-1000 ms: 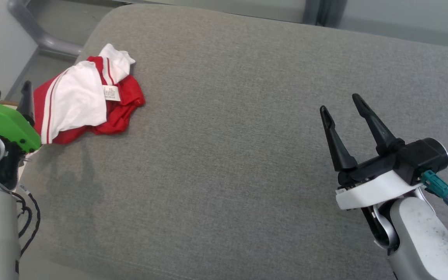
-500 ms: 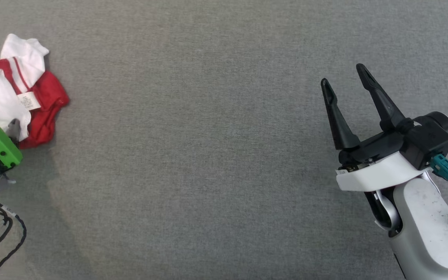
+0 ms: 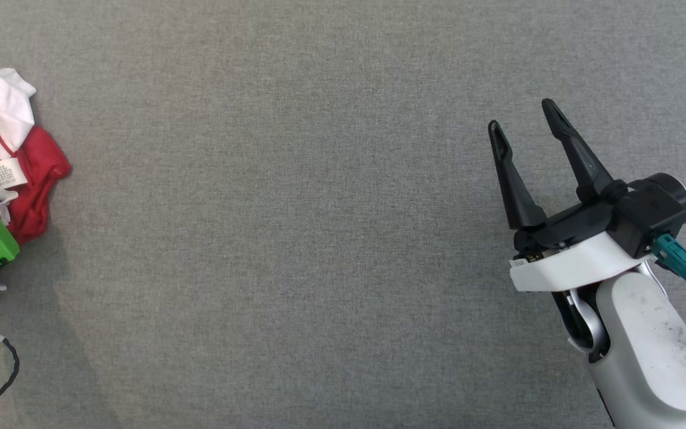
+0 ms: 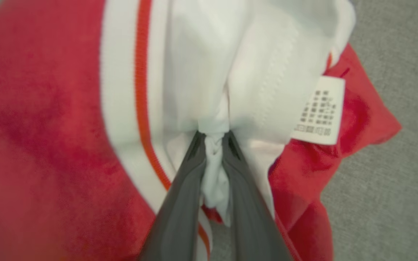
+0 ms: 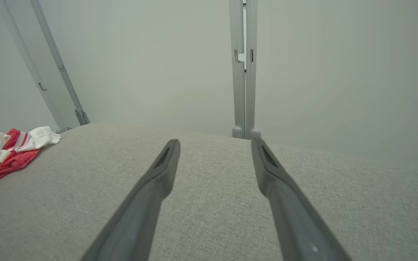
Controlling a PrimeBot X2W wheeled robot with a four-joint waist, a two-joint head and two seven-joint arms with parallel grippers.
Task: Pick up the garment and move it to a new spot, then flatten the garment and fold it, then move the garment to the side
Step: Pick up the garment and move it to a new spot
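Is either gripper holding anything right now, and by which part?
The left gripper pinches a bunched white fold of the garment. The right gripper is open and empty.

Right gripper [image 5: 215, 142] spread over the grey cushion [image 5: 209, 217]; garment [image 5: 9, 154] (red and white) crumpled far left.

Grey woven upholstered surface [image 3: 319, 238], plain pale wall [image 5: 158, 72], grey metal posts [image 5: 244, 72] behind

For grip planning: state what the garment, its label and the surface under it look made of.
Garment: soft matte fabric, probably knit; it bunches and creases, stitching visible. Label: thin white tape, woven or printed, with dark text. Surface: grey upholstery cloth, matte, coarse weave showing.
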